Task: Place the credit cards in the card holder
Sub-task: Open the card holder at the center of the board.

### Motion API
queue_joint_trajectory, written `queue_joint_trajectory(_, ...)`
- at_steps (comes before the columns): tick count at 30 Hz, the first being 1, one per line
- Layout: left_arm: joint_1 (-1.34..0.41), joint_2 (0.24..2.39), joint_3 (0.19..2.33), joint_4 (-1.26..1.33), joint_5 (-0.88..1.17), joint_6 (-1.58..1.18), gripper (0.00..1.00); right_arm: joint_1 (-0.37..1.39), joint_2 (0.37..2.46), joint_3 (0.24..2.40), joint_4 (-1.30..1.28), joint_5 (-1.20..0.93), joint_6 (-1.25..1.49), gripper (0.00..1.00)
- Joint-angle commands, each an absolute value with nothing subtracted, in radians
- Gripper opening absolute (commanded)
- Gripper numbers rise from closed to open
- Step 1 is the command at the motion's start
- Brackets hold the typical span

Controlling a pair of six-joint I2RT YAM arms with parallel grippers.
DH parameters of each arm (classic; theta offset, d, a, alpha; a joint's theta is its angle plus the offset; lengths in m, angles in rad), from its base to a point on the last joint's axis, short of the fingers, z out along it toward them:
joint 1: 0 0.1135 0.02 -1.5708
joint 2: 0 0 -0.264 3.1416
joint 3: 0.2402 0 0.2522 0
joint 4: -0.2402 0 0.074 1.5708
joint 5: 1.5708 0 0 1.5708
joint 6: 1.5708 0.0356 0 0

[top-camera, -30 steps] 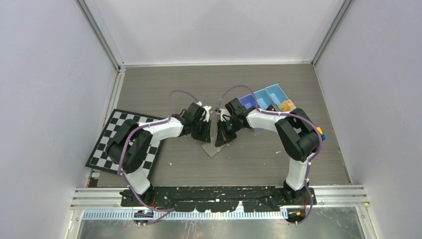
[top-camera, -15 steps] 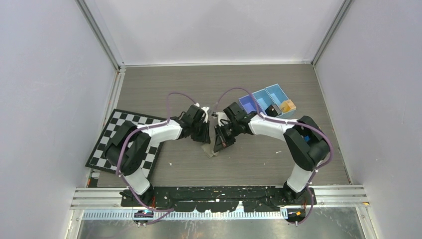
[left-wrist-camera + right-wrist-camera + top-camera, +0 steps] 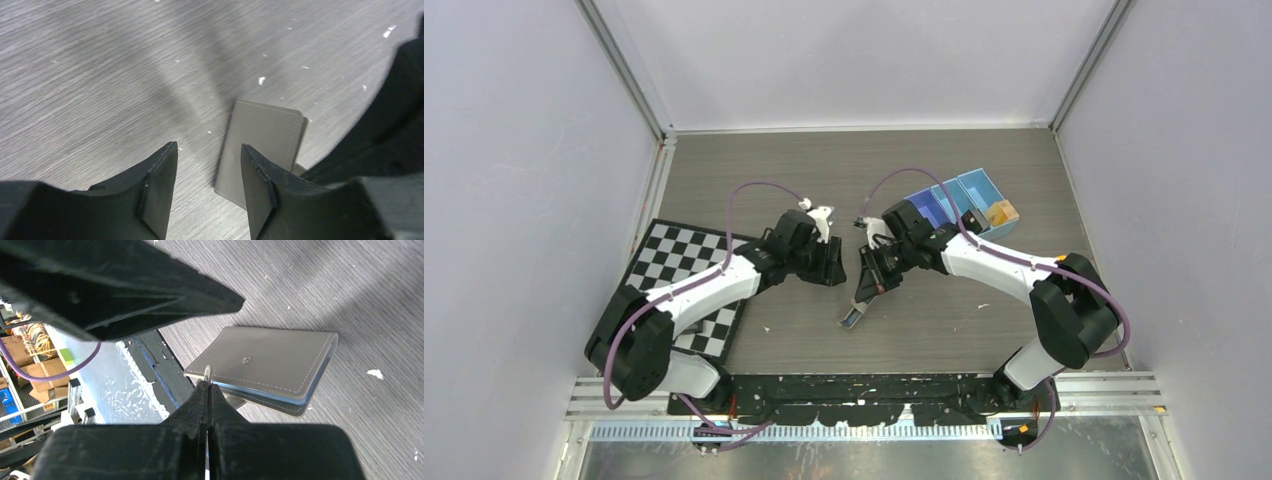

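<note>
**Operator:** The grey wood-grain tabletop (image 3: 944,330) sits inside pale walls. What does my right pincer have?

**Spotter:** Your right pincer (image 3: 207,384) is pressed shut on the near edge of the card holder (image 3: 265,360), at what looks like its snap tab. The holder hangs tilted from that pinch, with its far end low toward the tabletop. I cannot tell whether it touches. It is folded and gapes only slightly along one side.

**Operator:** And my left?

**Spotter:** Your left pincer (image 3: 207,180) stands open with nothing between its fingers. It is just beside the card holder, on the holder's left, and apart from it.

**Operator:** What could go wrong?

**Spotter:** You hold it by a thin strip only. If you swing or pull hard, I judge the holder will slip out or twist round the pinch, and the pockets will face away from you. If you close the left pincer over both flaps, you clamp it shut instead of opening it.

**Operator:** The credit cards?

**Spotter:** None shows for certain. Well to the right of the card holder and farther back, a blue tray (image 3: 977,184) carries an orange thing (image 3: 1000,211) that is too small to name.
</note>
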State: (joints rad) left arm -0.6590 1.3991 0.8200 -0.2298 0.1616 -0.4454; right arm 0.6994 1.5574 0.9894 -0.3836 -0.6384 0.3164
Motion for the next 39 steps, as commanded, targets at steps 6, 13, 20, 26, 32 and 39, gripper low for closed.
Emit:
queue_joint_trajectory(6, -0.657, 1.287, 0.704, -0.046, 0.393, -0.454, 0.58, 0.704, 1.476, 1.019, -0.396, -0.642, 0.317, 0.01)
queue_joint_trajectory(13, -0.657, 1.26, 0.65, 0.033, 0.487, -0.475, 0.66, 0.701, 1.467, 1.022, -0.401, -0.639, 0.314, 0.01)
queue_joint_trajectory(20, -0.657, 1.327, 0.65, 0.004, 0.452, -0.479, 0.64, 0.699, 1.475, 1.021, -0.412, -0.63, 0.305, 0.0)
queue_joint_trajectory(26, -0.657, 1.338, 0.637, 0.005, 0.41, -0.496, 0.59, 0.699, 1.439, 1.006, -0.425, -0.571, 0.322, 0.01)
queue_joint_trajectory(32, -0.658, 1.337, 0.618, 0.004, 0.366, -0.549, 0.57, 0.699, 1.341, 0.929, -0.384, -0.434, 0.458, 0.01)
queue_joint_trajectory(39, -0.659, 1.351, 0.603, 0.042, 0.378, -0.615, 0.57, 0.702, 1.274, 0.926, -0.569, -0.276, 0.525, 0.0)
